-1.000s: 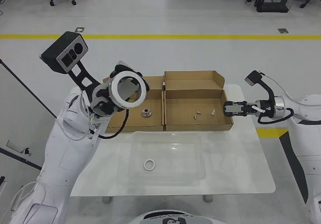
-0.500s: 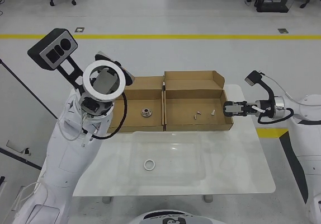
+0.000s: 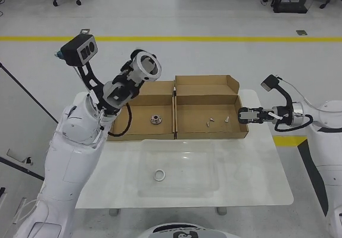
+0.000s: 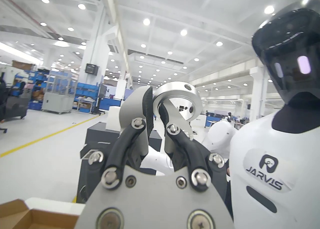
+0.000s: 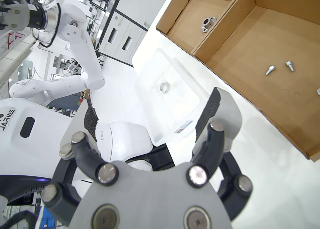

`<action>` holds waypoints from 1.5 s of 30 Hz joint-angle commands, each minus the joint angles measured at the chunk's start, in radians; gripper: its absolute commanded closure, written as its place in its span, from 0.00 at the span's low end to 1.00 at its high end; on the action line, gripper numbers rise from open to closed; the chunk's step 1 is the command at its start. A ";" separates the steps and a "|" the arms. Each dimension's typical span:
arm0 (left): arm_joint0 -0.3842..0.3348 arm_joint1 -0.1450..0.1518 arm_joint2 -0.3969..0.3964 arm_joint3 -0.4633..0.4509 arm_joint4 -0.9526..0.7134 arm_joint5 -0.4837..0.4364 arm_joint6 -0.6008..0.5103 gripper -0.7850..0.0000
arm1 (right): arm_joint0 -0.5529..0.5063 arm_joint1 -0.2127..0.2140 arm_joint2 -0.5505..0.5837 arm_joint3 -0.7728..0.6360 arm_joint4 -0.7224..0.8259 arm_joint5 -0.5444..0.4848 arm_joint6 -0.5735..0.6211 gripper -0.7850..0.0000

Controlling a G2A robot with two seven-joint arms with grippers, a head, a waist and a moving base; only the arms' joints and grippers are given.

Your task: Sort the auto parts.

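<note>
My left gripper (image 3: 136,74) is raised high over the back left corner of the left cardboard box (image 3: 136,128), shut on a large metal ring (image 3: 145,66). In the left wrist view the fingers (image 4: 147,107) pinch that ring's wall (image 4: 186,92) against the ceiling. My right gripper (image 3: 242,115) hangs open and empty at the right wall of the right cardboard box (image 3: 195,122); it stands open (image 5: 152,109) in its own wrist view. A flanged metal part (image 3: 155,119) lies in the left box, three bolts (image 3: 210,124) in the right box. A small ring (image 3: 158,175) lies in a clear tray (image 3: 189,172).
Both boxes stand side by side at the back of the white table (image 3: 248,178), with the clear tray in front of them. The right wrist view shows the flanged part (image 5: 208,24), bolts (image 5: 270,69) and the small ring (image 5: 165,87).
My left arm swung the held ring, first to the left, then toward the back over the left box corner. The right arm has stayed still.
</note>
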 commanded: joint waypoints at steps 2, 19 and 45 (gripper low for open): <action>-0.015 0.001 -0.014 0.029 0.065 0.049 0.007 1.00 | 0.000 0.000 0.000 0.000 0.000 0.000 0.000 0.00; -0.284 0.037 0.020 0.242 0.578 0.340 -0.490 1.00 | 0.000 0.000 0.000 0.000 0.000 0.000 0.000 0.00; -0.583 0.008 0.438 0.695 0.920 0.236 -0.847 1.00 | 0.000 0.000 0.000 0.000 0.000 0.000 0.000 0.00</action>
